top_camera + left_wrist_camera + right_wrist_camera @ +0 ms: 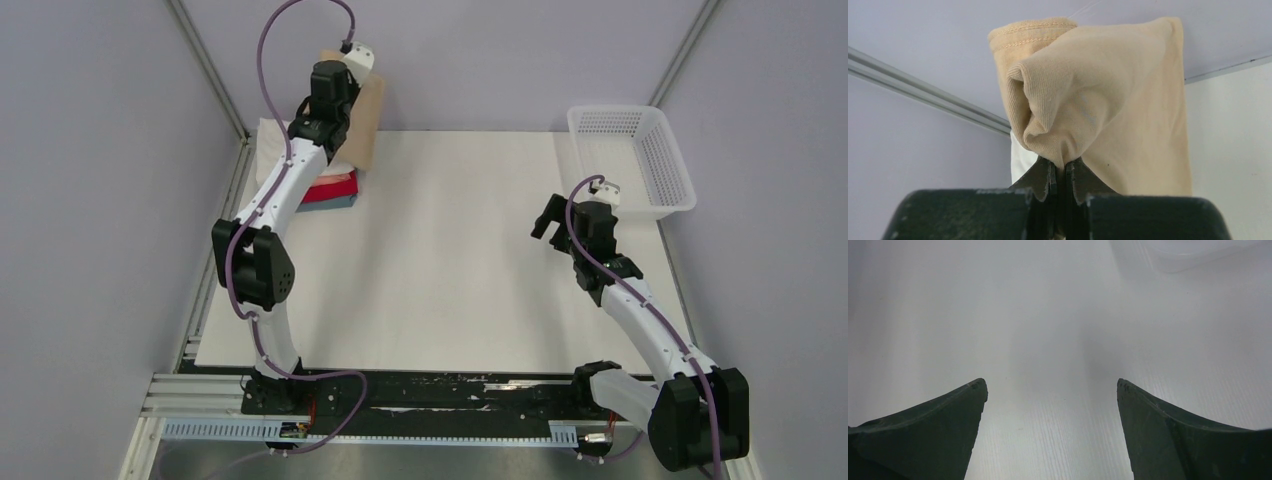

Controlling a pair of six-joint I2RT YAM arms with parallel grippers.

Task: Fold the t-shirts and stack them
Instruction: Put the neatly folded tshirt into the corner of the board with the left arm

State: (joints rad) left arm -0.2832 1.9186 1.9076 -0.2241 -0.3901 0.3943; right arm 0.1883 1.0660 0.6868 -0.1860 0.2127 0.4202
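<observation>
Left gripper (1060,167): jaws are pressing together on a bunched fold of the tan t-shirt (1128,115), with no gap showing between the fingertips. The cloth is spreading out beyond the fingers in a smooth folded panel, with a stitched hem showing at its far edge.

Tan t-shirt, location: it is held up at about 10 o'clock above the tabletop (440,260), at the far left corner. In the top view it is overlapping the stack of folded shirts there. Whether its lower end is touching the stack or hanging just over it cannot be told.

Stack, same corner: a white t-shirt (270,140) is lying folded and is partly hidden under the left arm. A red t-shirt (330,190) is lying on top of a blue-grey t-shirt (343,203) at the near side of the stack.

Right gripper (1050,385): jaws are standing wide apart and holding nothing. It is hovering over bare tabletop at about 3 o'clock, well apart from the shirts.

White mesh basket (640,160): it is sitting at about 2 o'clock, near the right gripper.
</observation>
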